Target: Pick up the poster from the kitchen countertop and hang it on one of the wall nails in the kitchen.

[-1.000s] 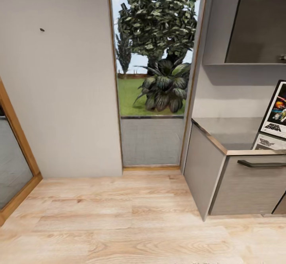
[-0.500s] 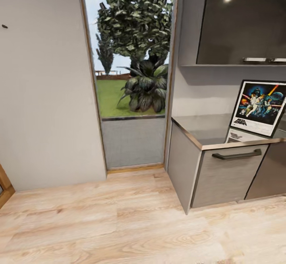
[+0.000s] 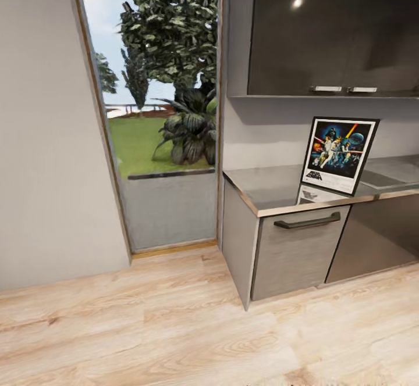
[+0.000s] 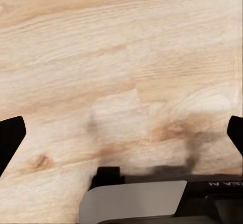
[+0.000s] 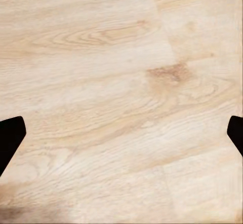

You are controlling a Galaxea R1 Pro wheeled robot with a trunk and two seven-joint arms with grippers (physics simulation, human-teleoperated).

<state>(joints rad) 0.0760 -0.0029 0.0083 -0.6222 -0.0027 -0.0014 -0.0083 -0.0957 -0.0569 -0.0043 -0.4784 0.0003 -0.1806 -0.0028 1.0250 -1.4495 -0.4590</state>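
Camera panned right since the last frames: wall nail is out of view, poster has come fully in. Both jaws hang spread wide over the wood floor (image 3: 174,328), holding nothing; left fingertips (image 4: 10,138) and right fingertips (image 5: 10,135) sit at the frame edges. Farther right, the poster (image 3: 338,154) stands upright on the grey tabletop (image 3: 265,185), well forward of the back wall, above a handled drawer (image 3: 297,249). Garden doorway (image 3: 157,113) at far left.

We note the long glossy grey kitchen countertop (image 3: 273,183), pale wood-edged; the framed Star Wars poster (image 3: 338,154) stands upright on it.
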